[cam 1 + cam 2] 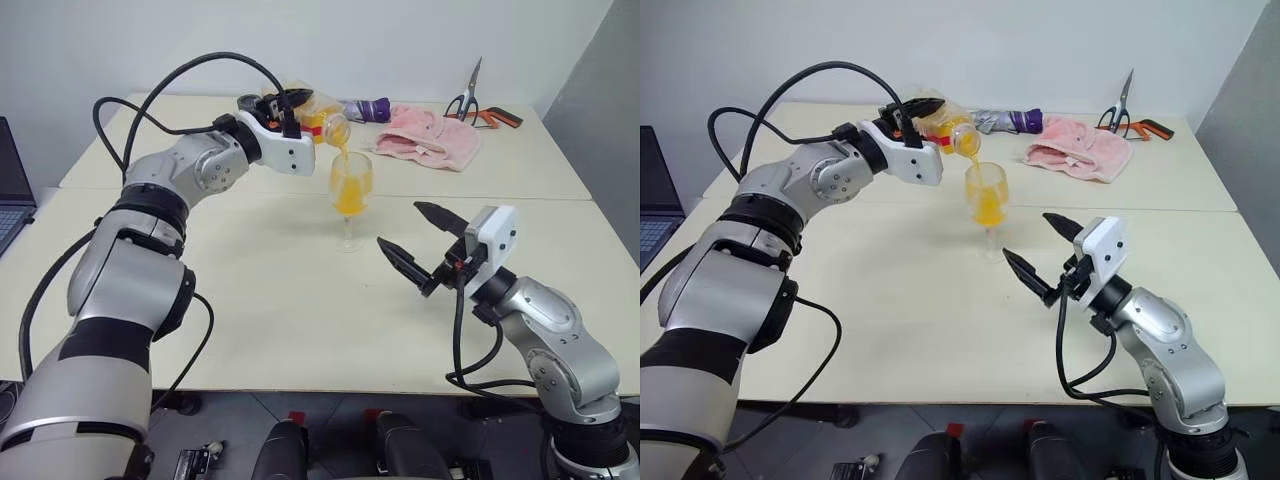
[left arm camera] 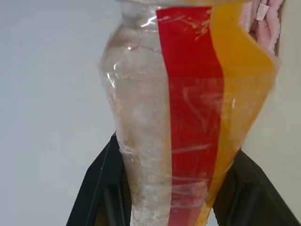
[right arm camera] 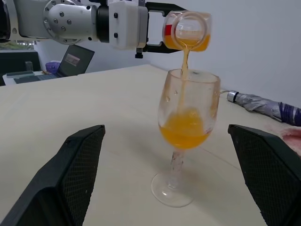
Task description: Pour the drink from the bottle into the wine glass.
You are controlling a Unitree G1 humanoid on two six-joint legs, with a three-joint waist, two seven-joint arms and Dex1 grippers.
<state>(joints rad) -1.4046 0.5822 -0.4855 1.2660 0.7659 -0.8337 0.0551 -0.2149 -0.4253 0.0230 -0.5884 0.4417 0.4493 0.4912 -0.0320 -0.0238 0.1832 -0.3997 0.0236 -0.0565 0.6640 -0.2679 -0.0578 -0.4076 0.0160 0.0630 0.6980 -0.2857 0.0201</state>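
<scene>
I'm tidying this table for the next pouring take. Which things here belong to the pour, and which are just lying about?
In use:
- bottle, tipped, held by the left gripper
- drink streaming in
- wine glass, upright on the table
- right gripper, open and not holding anything, near the glass

Lying about:
- folded umbrella
- pink cloth
- scissors
- laptop
</scene>
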